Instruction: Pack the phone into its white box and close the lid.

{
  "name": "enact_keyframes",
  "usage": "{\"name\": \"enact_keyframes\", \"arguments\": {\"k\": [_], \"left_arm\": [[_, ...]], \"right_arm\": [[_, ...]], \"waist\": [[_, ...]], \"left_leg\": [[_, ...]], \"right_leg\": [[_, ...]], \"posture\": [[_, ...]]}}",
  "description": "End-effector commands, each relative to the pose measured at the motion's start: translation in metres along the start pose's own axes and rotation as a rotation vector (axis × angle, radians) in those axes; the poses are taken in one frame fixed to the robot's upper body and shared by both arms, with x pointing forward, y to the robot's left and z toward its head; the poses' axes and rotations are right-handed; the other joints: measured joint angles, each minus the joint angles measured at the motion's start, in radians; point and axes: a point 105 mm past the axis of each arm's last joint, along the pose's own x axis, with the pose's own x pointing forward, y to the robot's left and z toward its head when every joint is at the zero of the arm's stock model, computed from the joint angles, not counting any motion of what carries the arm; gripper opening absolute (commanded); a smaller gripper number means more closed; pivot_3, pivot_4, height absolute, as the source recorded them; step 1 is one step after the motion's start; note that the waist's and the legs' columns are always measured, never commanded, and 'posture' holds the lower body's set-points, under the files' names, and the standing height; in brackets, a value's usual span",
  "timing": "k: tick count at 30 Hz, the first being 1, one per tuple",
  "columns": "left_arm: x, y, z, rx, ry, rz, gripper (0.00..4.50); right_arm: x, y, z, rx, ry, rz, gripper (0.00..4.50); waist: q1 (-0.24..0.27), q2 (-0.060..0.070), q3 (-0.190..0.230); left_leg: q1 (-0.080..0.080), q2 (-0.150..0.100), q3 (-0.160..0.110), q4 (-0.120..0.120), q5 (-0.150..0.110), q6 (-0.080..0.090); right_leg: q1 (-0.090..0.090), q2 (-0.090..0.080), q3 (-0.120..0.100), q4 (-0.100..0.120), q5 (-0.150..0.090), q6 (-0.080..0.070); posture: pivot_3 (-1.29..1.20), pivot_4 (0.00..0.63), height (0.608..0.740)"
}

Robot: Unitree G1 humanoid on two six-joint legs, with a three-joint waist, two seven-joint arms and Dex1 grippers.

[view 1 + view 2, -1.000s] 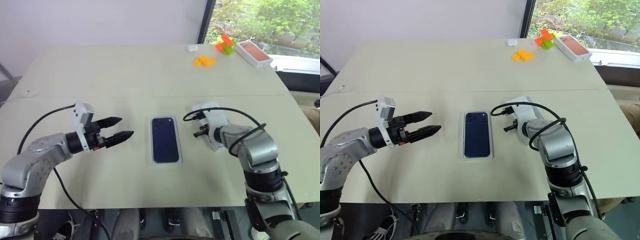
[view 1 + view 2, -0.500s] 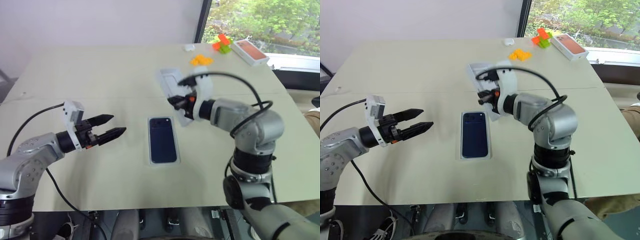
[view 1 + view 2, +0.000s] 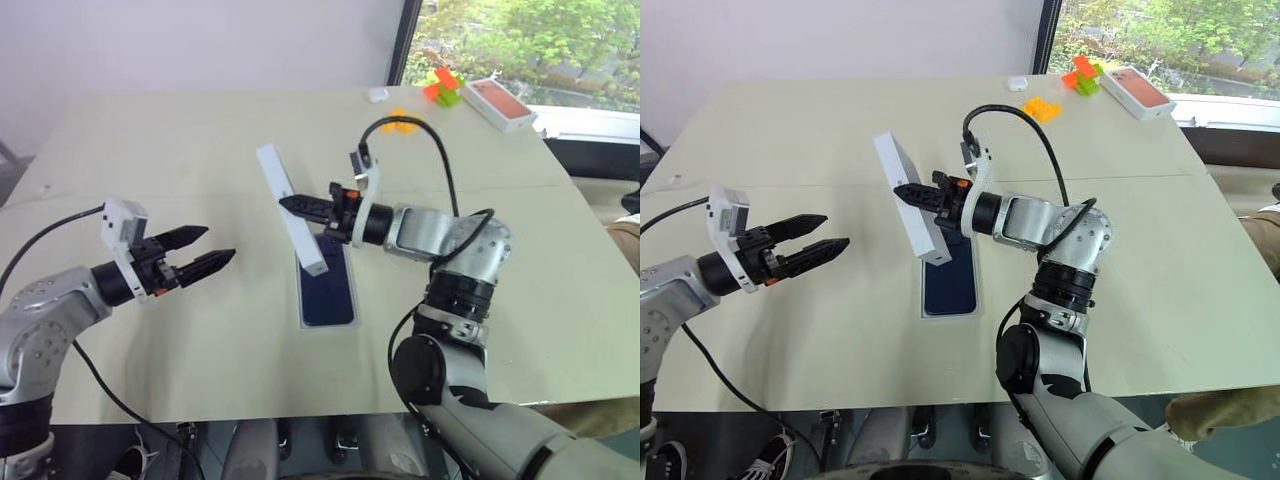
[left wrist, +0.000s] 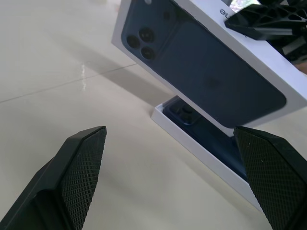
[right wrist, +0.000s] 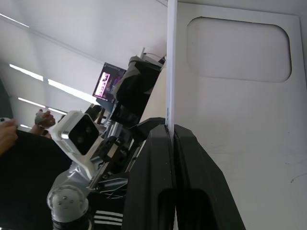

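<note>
1. You have a pale desk (image 3: 150, 150) with a seam running across it from side to side.
2. At your far right corner lies a box (image 3: 507, 104) with a reddish-orange top, set at an angle.
3. Just left of that box sits a small pile of red and green blocks (image 3: 444, 87).
4. Nearer you, close to those, lie orange blocks (image 3: 1041, 108).
5. A small white thing (image 3: 1017, 84) rests by the far edge; what it is you cannot tell.
</note>
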Motion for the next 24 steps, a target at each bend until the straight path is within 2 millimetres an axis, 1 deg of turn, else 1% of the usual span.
{"name": "enact_keyframes", "arguments": {"k": [1, 4, 11, 15, 17, 18, 21, 24], "left_arm": [[-0.001, -0.005, 0.009, 0.021, -0.042, -0.003, 4.5], [0.001, -0.006, 0.007, 0.017, -0.046, -0.005, 4.5], [0.005, -0.008, 0.007, 0.006, -0.059, -0.004, 4.5], [0.005, -0.008, 0.006, -0.008, -0.06, -0.008, 4.5], [0.005, -0.009, 0.003, -0.005, -0.053, -0.006, 4.5], [0.006, -0.009, 0.003, -0.005, -0.056, -0.006, 4.5], [0.006, -0.009, 0.005, -0.007, -0.071, -0.004, 4.5], [0.005, -0.008, 0.003, -0.007, -0.066, 0.006, 4.5]], "right_arm": [[0.019, 0.019, -0.02, 0.08, 0.033, 0.109, 0.05], [0.023, 0.013, -0.029, 0.128, 0.039, 0.07, 0.05], [0.024, 0.009, -0.037, 0.248, 0.013, 0.007, 0.05], [0.022, 0.014, -0.042, 0.291, 0.037, -0.003, 0.05], [0.022, 0.016, -0.052, 0.299, 0.066, -0.002, 0.05], [0.022, 0.015, -0.056, 0.306, 0.071, -0.002, 0.05], [0.02, 0.005, -0.065, 0.332, 0.08, -0.031, 0.05], [0.019, 0.003, -0.067, 0.341, 0.076, -0.037, 0.05]], "waist": [[0.0, 0.0, 0.0], [0.001, 0.0, 0.0], [-0.001, 0.0, 0.0], [0.001, -0.001, -0.001], [0.006, -0.004, -0.003], [0.004, -0.003, -0.002], [-0.002, -0.002, -0.001], [0.001, -0.002, -0.002]], "left_leg": [[0.0, 0.0, 0.0, 0.0, 0.0, 0.0], [0.0, 0.0, 0.0, 0.0, 0.0, 0.0], [0.0, 0.0, 0.0, 0.0, 0.0, 0.0], [0.0, 0.0, 0.0, 0.0, 0.0, 0.0], [0.0, 0.0, 0.0, 0.0, -0.001, 0.001], [0.0, 0.0, 0.0, 0.0, -0.001, 0.001], [-0.002, 0.0, 0.0, 0.002, -0.001, 0.002], [-0.001, 0.001, 0.0, 0.001, -0.001, 0.002]], "right_leg": [[0.0, 0.0, 0.0, 0.0, 0.0, 0.0], [0.0, 0.0, 0.0, 0.0, 0.0, 0.0], [0.0, 0.001, 0.0, 0.0, -0.002, 0.004], [0.0, 0.001, 0.0, 0.0, -0.002, 0.005], [0.002, 0.001, 0.0, -0.001, -0.003, 0.005], [0.002, 0.001, 0.0, -0.002, -0.003, 0.005], [0.0, 0.0, 0.001, -0.002, -0.002, 0.007], [0.0, 0.001, 0.001, -0.002, -0.002, 0.007]], "posture": [[0.0, 0.15, 0.737], [0.0, 0.15, 0.737], [0.0, 0.15, 0.737], [0.0, 0.15, 0.737], [0.0, 0.15, 0.737], [0.0, 0.15, 0.737], [0.0, 0.15, 0.737], [0.0, 0.15, 0.737]]}}
